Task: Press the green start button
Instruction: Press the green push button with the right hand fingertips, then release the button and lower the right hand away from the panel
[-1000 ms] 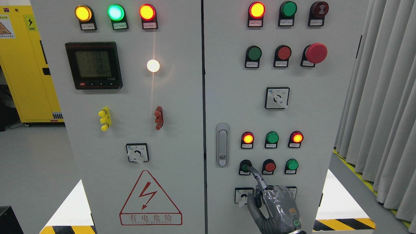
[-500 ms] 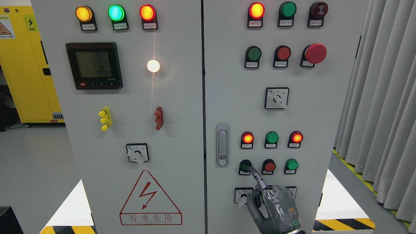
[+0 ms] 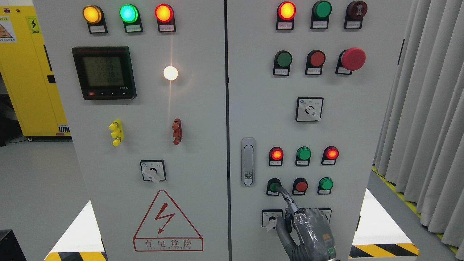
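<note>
The green start button sits at the left of the lower button row on the right cabinet door. My right hand, in a grey glove, comes up from the bottom edge below that row. Its index finger is stretched out up and to the left, with the tip touching the green button's right side. The other fingers are curled and hold nothing. The hand covers part of a rotary switch below the buttons. The left hand is out of view.
A red button and a second green button stand right of the start button. Indicator lamps are above them, with a door latch to the left. Grey curtains hang at the right and a yellow cabinet stands at the far left.
The hand has sunk very slightly and a bit more of the green button's face shows. The fingertip stays on the button.
</note>
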Available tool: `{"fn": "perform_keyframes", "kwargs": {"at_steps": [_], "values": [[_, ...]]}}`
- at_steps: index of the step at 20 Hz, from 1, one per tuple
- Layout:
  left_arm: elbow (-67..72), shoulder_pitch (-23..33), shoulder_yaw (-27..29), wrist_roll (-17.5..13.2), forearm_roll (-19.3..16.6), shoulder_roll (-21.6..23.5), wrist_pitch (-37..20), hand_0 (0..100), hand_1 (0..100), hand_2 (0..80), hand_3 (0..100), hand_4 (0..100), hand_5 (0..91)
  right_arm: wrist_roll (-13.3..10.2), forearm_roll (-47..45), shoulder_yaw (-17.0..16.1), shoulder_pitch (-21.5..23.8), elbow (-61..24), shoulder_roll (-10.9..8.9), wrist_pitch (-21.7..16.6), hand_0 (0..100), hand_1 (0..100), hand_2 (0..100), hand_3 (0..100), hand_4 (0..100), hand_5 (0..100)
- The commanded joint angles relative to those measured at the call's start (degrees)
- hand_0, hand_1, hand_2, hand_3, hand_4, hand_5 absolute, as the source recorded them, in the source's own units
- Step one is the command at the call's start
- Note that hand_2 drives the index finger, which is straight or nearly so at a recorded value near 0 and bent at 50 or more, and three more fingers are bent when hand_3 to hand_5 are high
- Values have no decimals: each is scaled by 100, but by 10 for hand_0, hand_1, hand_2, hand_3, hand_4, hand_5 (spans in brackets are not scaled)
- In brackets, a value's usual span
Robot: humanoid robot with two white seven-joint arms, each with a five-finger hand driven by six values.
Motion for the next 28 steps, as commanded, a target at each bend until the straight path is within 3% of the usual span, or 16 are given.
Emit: {"fn": "perform_keyframes", "kwargs": {"at_steps": [1,5,9,11,13,14,15,17,21,24,25,28], "values": [[5,7,0,2,0,0,2,120,556,0,0,0,0,-93,-22,47,48,-450,-2,-92,906,901,28,936,978,1000],[5,-2,0,2,0,0,2,120,556,0,0,0,0,-102,-66,56,127,-521,-2,-347,927,897,25,902,981,1000],[5,-2,0,2,0,0,2,120,556,0,0,0,0,-14,-1476,381,320,-749,-37,-339,979,899,26,866,929,943],[5,-2,0,2,0,0,2,120,556,0,0,0,0,82,-2373,521,469,-933,-63,-295,981,898,54,787,852,844],[5,-2,0,2,0,0,2,120,556,0,0,0,0,380,-3095,592,592,-1118,-63,-260,921,858,98,653,753,730],[-4,-2,0,2,0,0,2,120,556,0,0,0,0,486,-3394,610,654,-1206,-72,-225,923,826,100,550,668,645],[5,-2,0,2,0,0,2,120,556,0,0,0,0,539,-3649,619,698,-1285,-72,-172,935,796,86,418,516,505],[-4,-2,0,2,0,0,2,120,556,0,0,0,0,557,-4159,750,786,-1426,-72,-128,978,761,0,232,304,269],[5,-2,0,2,0,0,2,120,556,0,0,0,0,566,-4662,768,918,-1567,-72,-119,870,612,0,55,116,99],[-4,-2,0,2,0,0,2,120,556,0,0,0,0,566,-4733,768,1006,-1567,-72,-119,806,565,0,35,85,70],[-4,-2,0,2,0,0,2,120,556,0,0,0,0,566,-4733,768,1032,-1567,-81,-119,725,557,0,32,79,61],[-4,-2,0,2,0,0,2,120,556,0,0,0,0,575,-4733,777,1041,-1567,-81,-119,617,554,0,31,77,51]]}}
